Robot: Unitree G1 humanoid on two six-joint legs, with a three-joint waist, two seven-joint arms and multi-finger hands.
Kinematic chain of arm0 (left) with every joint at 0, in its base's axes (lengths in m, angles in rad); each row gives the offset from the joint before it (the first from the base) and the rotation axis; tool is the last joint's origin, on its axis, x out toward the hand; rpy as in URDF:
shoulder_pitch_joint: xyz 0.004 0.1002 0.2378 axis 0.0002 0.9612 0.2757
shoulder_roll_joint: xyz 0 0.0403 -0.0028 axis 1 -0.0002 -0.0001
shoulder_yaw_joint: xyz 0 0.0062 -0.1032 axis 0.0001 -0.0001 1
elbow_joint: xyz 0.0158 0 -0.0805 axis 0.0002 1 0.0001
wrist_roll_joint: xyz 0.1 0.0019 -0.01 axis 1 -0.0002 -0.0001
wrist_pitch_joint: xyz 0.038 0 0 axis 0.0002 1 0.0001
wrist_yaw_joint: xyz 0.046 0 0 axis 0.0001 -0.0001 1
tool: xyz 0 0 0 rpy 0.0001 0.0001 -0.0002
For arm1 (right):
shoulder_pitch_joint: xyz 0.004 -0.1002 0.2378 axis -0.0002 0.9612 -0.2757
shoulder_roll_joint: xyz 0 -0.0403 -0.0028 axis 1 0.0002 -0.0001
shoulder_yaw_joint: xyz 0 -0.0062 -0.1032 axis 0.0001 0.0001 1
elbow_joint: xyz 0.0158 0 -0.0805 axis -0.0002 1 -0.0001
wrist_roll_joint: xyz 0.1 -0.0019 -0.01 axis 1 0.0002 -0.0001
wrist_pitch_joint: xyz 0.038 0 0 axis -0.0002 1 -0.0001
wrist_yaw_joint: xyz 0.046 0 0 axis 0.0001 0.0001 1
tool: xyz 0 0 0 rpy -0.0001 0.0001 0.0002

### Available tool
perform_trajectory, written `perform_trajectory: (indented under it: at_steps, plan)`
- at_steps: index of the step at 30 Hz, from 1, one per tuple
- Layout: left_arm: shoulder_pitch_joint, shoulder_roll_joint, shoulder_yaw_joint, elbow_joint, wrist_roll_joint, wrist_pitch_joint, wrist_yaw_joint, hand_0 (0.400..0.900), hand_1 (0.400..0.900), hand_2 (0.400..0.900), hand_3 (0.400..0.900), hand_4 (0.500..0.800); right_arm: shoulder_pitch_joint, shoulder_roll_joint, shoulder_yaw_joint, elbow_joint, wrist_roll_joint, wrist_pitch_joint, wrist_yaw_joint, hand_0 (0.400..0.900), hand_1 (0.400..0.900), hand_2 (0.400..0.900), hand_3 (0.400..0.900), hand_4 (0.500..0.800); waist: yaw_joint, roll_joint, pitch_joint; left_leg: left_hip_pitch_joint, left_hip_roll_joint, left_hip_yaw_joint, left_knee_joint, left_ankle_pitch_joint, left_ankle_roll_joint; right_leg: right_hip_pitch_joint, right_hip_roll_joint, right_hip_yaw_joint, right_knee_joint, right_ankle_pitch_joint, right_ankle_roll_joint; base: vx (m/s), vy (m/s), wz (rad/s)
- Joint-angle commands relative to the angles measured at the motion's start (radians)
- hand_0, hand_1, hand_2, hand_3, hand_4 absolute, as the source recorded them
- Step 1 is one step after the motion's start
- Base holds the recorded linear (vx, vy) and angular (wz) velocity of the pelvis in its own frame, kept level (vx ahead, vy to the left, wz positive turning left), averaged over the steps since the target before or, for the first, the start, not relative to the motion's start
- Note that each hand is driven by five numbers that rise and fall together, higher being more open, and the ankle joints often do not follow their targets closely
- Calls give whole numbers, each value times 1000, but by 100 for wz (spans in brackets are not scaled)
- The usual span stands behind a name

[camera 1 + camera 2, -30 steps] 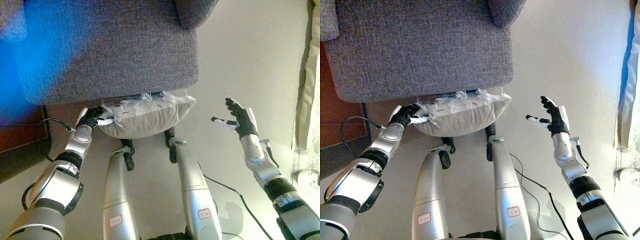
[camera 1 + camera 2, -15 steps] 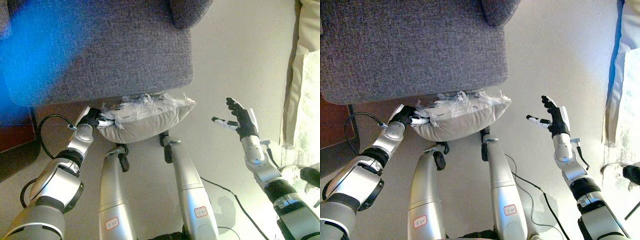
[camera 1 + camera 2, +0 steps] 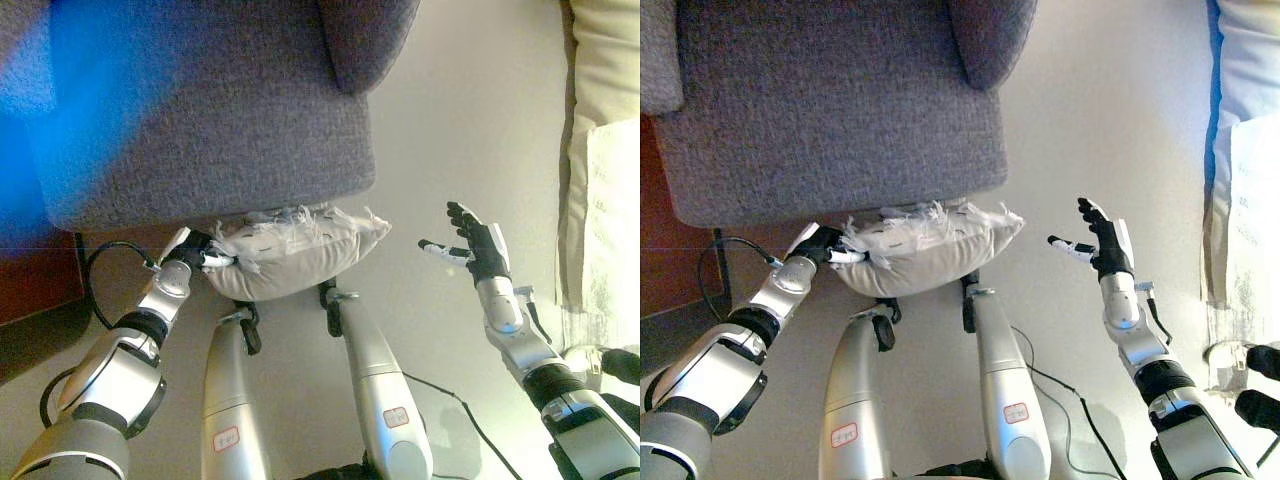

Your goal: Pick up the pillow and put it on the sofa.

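A pale grey pillow (image 3: 290, 265) with a white fringed edge hangs just below the front edge of the grey sofa seat (image 3: 210, 110). My left hand (image 3: 192, 250) is shut on the pillow's left corner and holds it up. The pillow's fringe touches or nearly touches the sofa's front. My right hand (image 3: 472, 248) is open, its fingers spread in the air over the floor, well to the right of the pillow and apart from it.
The sofa's armrest (image 3: 365, 35) juts out at the top right of the seat. A cream curtain or cloth (image 3: 600, 150) hangs along the right edge. A dark reddish-brown piece of furniture (image 3: 35, 280) stands at the left, by the sofa. Pale floor (image 3: 470, 120) lies between sofa and curtain.
The whole picture has shifted, so the camera has moved. The pillow stays in my left hand at the sofa's front edge. My right hand remains open in the air.
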Motion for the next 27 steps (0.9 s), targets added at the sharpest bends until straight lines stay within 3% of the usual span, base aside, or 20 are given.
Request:
perform_trajectory:
  at_steps: [1,5,11,17,20,22,27]
  plan:
    - [69,13,65,-104,35,-104,11,400,400,400,400,500,34,-49,-72,-12,-25,-38,-35,900,900,900,900,800,47,40,-1,138,-25,34,-101,-13,-33,156,4,-89,-107,-19,41,0,0,0]
    - [158,4,83,-193,43,-134,23,400,400,400,400,500,55,-40,-95,50,-41,-38,-3,900,900,900,900,800,70,72,-1,281,-33,38,-181,14,-42,313,-4,-111,-185,-25,39,37,-5,-1]
    - [347,11,134,-356,21,-167,10,400,400,400,400,500,110,-18,-124,171,-61,-40,45,900,900,900,900,800,109,116,-108,462,-39,42,-320,64,-57,525,-23,-137,-332,-18,28,106,1,-1]
    - [559,54,267,-591,-20,-158,-69,400,400,400,400,500,206,-1,-192,224,-81,-6,85,900,900,900,900,800,159,136,-257,659,-35,60,-468,95,-61,774,-46,-188,-498,3,37,162,9,1]
    - [590,70,309,-649,-5,-164,-89,400,400,400,400,500,228,3,-212,231,-95,8,88,900,900,900,900,800,168,139,-305,703,-28,70,-498,98,-60,820,-51,-200,-535,13,40,124,24,6]
    - [593,101,336,-720,-8,-148,-121,400,400,400,400,500,243,2,-226,234,-95,27,98,900,900,900,900,800,173,142,-345,739,-19,75,-514,96,-62,853,-59,-211,-554,19,44,123,28,6]
    - [517,188,361,-854,-1,-93,-114,400,400,400,400,500,251,-7,-232,260,-102,42,126,900,900,900,900,800,167,152,-411,821,-4,87,-566,91,-67,912,-68,-230,-604,34,62,80,29,1]
